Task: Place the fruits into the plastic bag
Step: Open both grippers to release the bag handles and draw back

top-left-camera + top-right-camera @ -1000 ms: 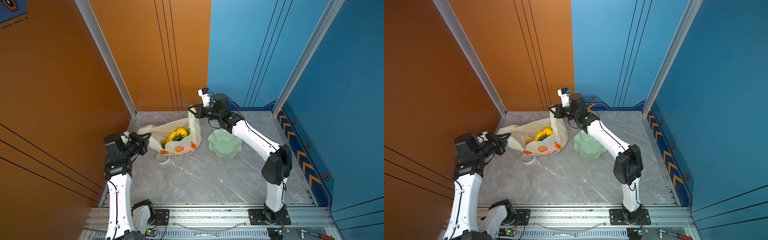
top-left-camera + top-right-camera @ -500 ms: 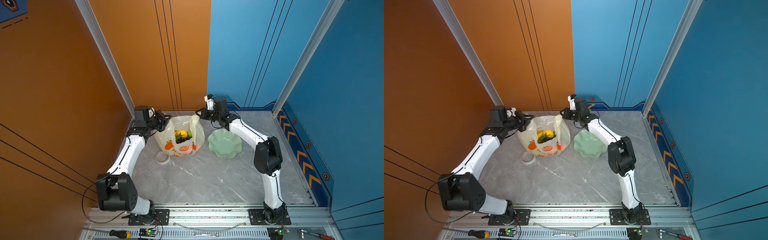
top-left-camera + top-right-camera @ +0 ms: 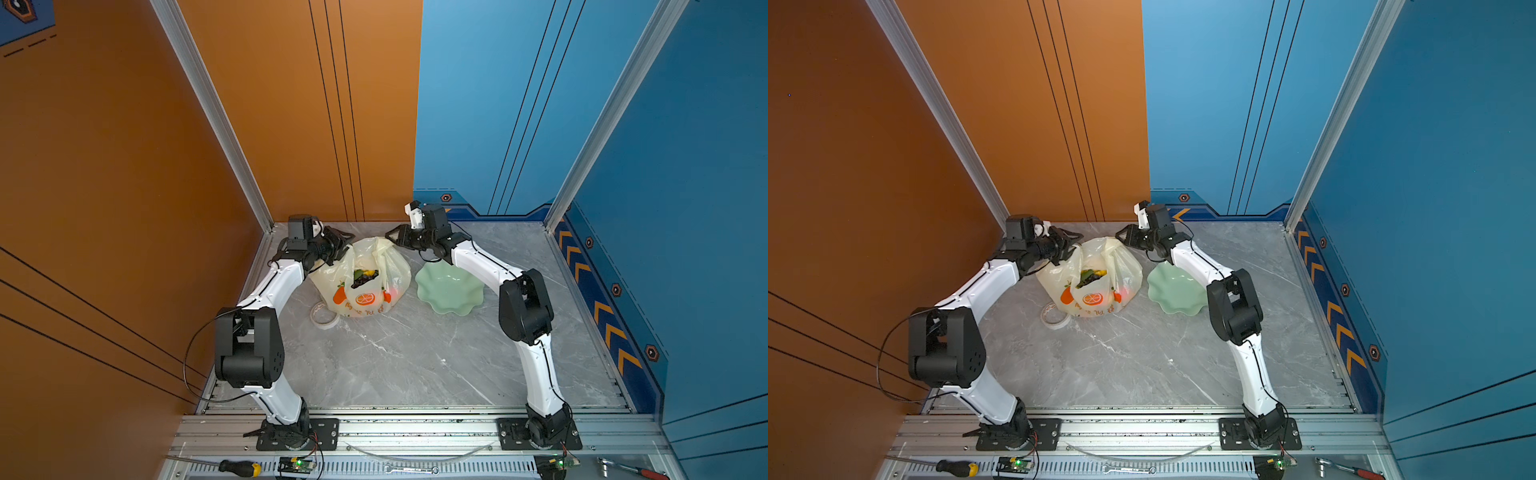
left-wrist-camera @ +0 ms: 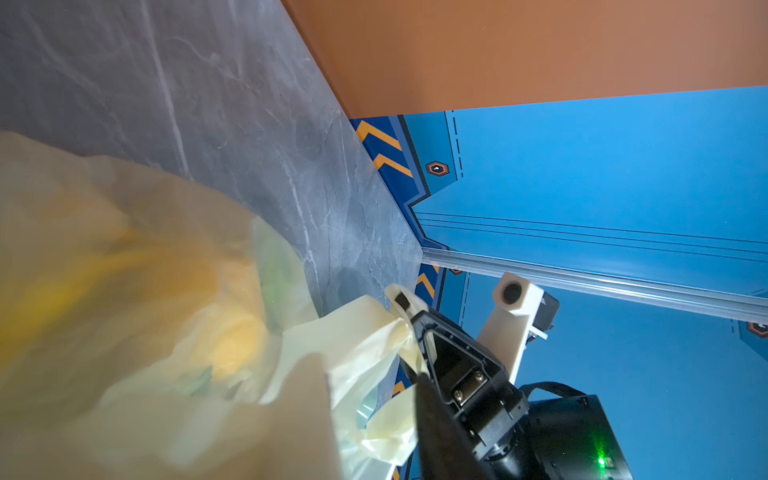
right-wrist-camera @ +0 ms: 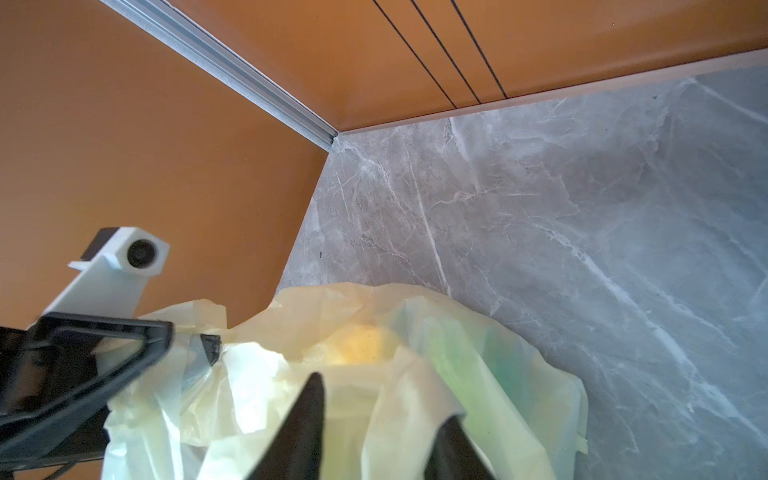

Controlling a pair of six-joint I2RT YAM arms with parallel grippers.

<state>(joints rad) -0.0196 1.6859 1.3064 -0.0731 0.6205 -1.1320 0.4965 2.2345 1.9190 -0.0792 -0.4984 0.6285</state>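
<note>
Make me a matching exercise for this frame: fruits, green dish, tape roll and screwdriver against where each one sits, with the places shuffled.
Things:
1. fruits
2. dish
3. tape roll
4. screwdriver

Places, as seen in both top views:
a. on the front frame, off the table
b. right of the bag
c. inside the bag
d. left of the bag, on the table

Pairs: 1-c, 2-b, 3-d, 4-a

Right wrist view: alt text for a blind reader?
A cream translucent plastic bag lies on a grey marble table, a yellow fruit showing through its film. The right claw stands open over the bag; the left claw meets the bag's edge, orange wall behind.
</note>
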